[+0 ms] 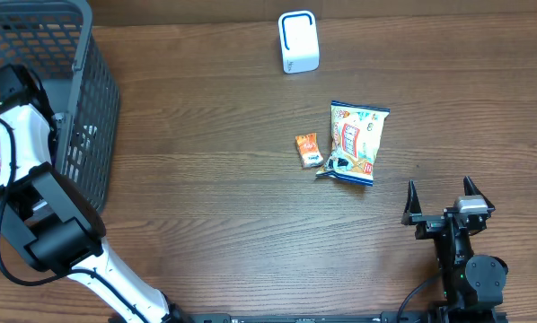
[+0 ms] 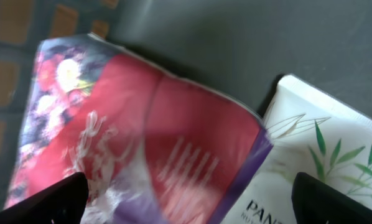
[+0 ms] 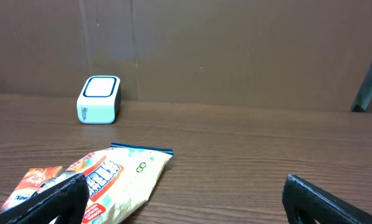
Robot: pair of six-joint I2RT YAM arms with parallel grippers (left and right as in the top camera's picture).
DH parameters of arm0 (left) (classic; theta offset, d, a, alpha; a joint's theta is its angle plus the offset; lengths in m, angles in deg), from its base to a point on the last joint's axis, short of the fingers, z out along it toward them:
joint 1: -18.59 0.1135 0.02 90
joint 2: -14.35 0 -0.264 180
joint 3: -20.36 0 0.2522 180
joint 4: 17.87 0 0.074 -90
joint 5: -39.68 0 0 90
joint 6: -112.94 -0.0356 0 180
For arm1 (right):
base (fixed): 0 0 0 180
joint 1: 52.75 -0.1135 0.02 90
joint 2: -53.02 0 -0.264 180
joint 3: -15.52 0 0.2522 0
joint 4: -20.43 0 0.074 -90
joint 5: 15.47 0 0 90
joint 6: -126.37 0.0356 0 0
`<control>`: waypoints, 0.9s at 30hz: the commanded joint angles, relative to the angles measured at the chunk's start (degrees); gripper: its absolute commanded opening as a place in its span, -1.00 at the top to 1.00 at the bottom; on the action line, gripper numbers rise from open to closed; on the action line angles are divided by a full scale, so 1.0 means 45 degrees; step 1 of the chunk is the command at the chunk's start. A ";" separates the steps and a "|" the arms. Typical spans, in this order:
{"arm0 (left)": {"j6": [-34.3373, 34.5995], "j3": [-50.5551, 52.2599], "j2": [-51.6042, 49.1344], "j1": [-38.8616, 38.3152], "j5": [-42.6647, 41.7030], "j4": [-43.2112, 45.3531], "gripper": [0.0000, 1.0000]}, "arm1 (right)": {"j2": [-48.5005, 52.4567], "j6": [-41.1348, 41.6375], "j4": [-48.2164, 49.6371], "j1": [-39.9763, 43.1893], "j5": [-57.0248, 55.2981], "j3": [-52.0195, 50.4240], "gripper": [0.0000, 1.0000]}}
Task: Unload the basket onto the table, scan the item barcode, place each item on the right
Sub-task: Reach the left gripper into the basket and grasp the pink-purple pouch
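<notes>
My left arm (image 1: 22, 126) reaches down into the grey basket (image 1: 102, 108) at the far left. Its gripper (image 2: 189, 199) is open over a red and pink floral packet (image 2: 142, 130), which lies against a white tube with green leaves (image 2: 323, 149). Nothing is held between the fingers. The white scanner with a blue rim (image 1: 298, 41) stands at the back of the table and shows again in the right wrist view (image 3: 99, 99). My right gripper (image 1: 439, 193) rests open and empty at the front right, facing the scanner.
A pale snack bag (image 1: 356, 142) and a small orange packet (image 1: 308, 149) lie mid-table between the right gripper and the scanner. The snack bag (image 3: 120, 177) sits just ahead of the right gripper's left finger. The basket's walls enclose the left gripper.
</notes>
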 commanded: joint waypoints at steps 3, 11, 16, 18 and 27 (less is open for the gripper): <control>-0.0199 0.1447 -0.0073 0.0481 0.0131 0.0772 -0.78 | -0.0126 -0.0005 0.0073 0.0058 -0.0029 -0.0131 -1.00; 0.0219 0.1875 -0.0073 0.1496 -0.0869 0.0826 -0.42 | -0.0126 -0.0005 0.0073 0.0058 -0.0029 -0.0131 -1.00; 0.0155 0.1875 -0.0073 0.1593 -0.0874 0.0495 -0.10 | -0.0126 -0.0010 0.0073 0.0058 -0.0029 -0.0131 -1.00; 0.0165 0.1870 -0.0068 0.1496 -0.1020 0.0369 0.60 | -0.0126 -0.0010 0.0073 0.0058 -0.0029 -0.0131 -1.00; 0.2749 0.0379 0.0869 0.0971 -0.1394 -0.0413 0.92 | -0.0126 -0.0010 0.0073 0.0058 -0.0029 -0.0131 -1.00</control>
